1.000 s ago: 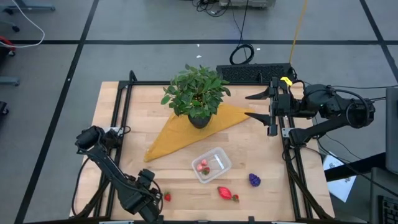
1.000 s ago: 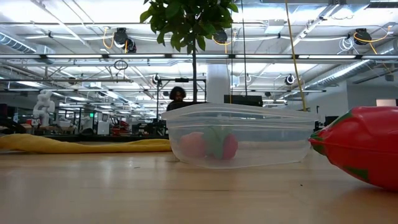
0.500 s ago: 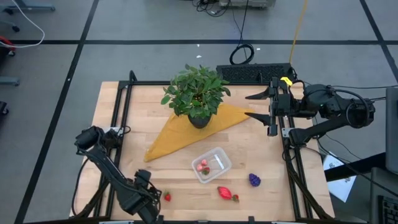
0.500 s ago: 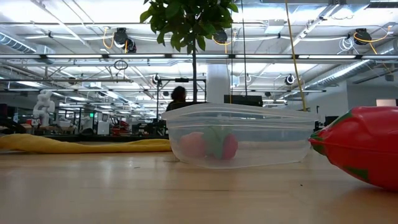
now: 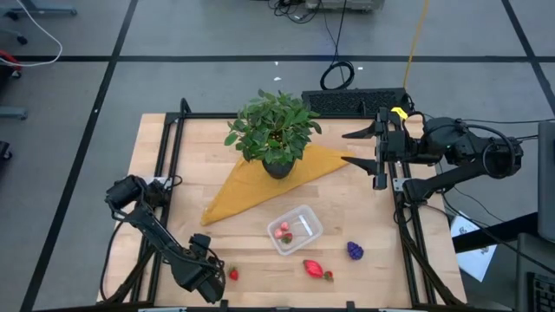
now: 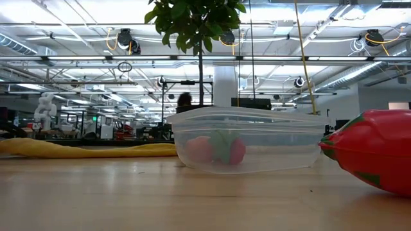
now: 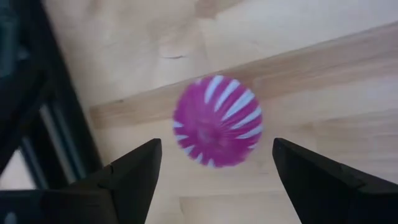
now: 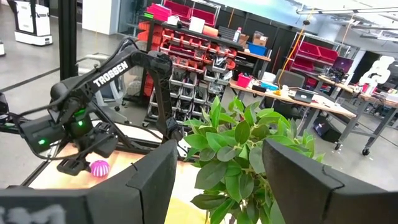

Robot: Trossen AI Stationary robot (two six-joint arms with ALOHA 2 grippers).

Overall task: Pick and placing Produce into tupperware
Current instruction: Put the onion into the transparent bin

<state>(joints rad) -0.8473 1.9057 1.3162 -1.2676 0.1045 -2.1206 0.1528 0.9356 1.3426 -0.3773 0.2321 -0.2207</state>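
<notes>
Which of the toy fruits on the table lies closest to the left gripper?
The pink round ball with white stripes, right between the open fingers of the left gripper. The red strawberry-like piece and the purple knobbly piece lie farther to the right.

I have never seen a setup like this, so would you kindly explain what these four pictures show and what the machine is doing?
This is a robot with two dark arms at a wooden table. One picture looks straight down on it, one looks level across the tabletop, and one comes from a camera on each wrist.

On the table stand a potted plant on a yellow cloth, and a clear tupperware with small toy fruit inside. Outside it lie a red strawberry, a purple piece and a small red piece.

The left gripper is low at the table's near left corner, its fingers open on either side of a pink striped ball; it holds nothing yet. The right gripper waits raised at the far right, open and empty.
</notes>
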